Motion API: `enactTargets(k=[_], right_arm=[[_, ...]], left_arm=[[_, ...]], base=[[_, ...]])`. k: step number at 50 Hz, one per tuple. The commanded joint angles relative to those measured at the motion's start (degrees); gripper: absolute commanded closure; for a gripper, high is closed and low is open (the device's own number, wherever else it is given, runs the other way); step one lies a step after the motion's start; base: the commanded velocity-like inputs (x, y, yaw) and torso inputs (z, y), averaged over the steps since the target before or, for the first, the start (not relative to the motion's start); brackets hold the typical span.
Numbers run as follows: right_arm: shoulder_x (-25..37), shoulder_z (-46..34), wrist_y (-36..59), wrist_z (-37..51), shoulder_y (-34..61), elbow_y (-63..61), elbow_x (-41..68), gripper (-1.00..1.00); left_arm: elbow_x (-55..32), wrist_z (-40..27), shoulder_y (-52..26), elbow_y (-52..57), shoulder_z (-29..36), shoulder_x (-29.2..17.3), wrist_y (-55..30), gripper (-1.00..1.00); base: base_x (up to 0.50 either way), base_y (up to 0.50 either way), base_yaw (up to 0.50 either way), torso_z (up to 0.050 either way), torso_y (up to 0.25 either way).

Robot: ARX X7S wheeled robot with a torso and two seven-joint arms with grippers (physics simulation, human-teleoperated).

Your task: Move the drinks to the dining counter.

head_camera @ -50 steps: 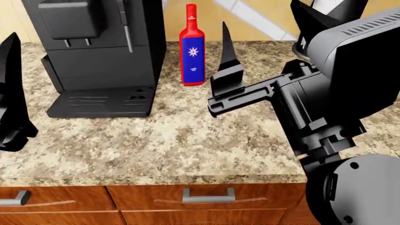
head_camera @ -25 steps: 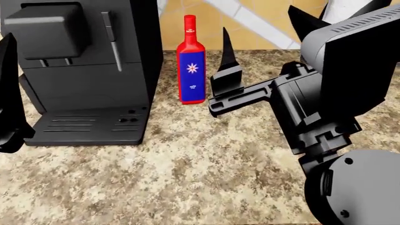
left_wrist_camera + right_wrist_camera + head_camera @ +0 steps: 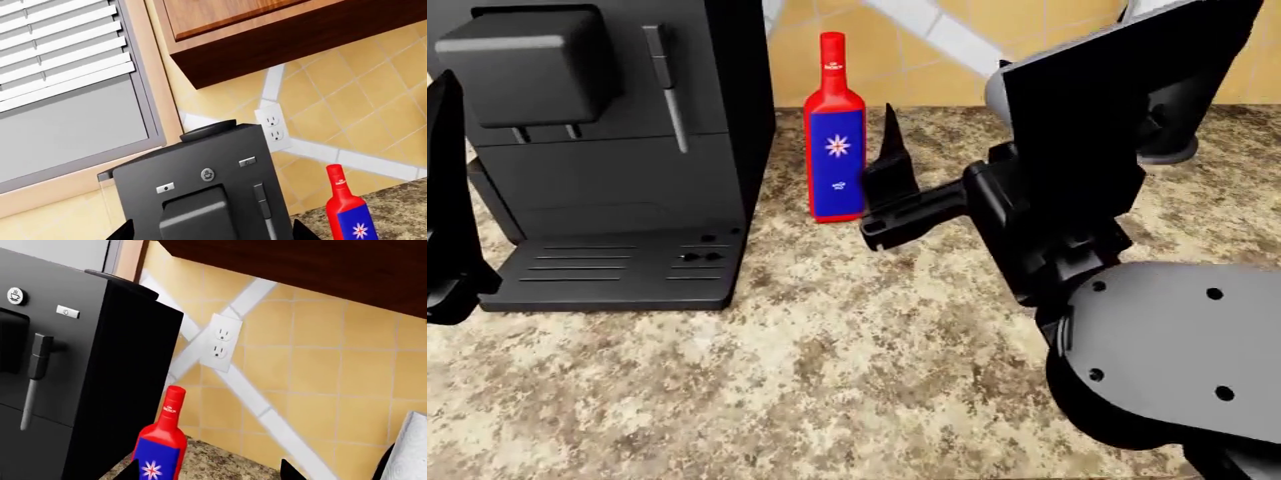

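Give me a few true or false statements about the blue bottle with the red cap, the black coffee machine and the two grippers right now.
1. The blue rectangular bottle with a red cap and white star stands upright on the brown speckled granite counter. True.
2. The bottle is held in the right gripper. False: the gripper is beside it, not closed on it.
3. The black coffee machine stands on the bottle's left in the head view. True.
4. The bottle's cap is off. False: the red cap is on.
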Motion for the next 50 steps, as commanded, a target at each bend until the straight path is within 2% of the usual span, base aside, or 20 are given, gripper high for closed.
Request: enactTargets(k=[1, 9, 16, 29, 50], right_arm=[[-2.62, -2.17, 2.05, -3.81, 1.60, 8.94, 2.22, -1.00], [-3.23, -0.78, -1.68, -9.64, 0.34, 14.75, 0.64, -1.00], [-4.82, -2.56, -2.91, -15.55, 1.26, 18.33, -3.21, -1.00], [-8.79, -4.15, -1.78, -19.64, 6.34, 27.26, -4.98, -1.00], [-11.82, -5.91, -6.16, -27.22, 6.56, 36.88, -9.79, -1.00]], left_arm=[[0.00, 0.05, 1.12, 0.00, -1.28, 0.15, -0.41, -1.00], [0.39, 0.02, 1.78, 0.08, -1.55, 0.60, -0.77, -1.00], [1.65, 0.12, 1.77, -0.07, -0.27, 1.57, -1.31, -1.00], [2.02, 0.58, 3.19, -0.25, -1.73, 1.83, -1.99, -1.00], [4.27, 0.94, 4.17, -0.75, -0.60, 3.15, -3.21, -1.00]], base=[[0.00, 0.00, 0.00, 0.000, 0.000], [0.00, 0.00, 0.00, 0.000, 0.000], [0.00, 0.00, 0.00, 0.000, 0.000], [0.00, 0.00, 0.00, 0.000, 0.000], [0.00, 0.00, 0.00, 0.000, 0.000]])
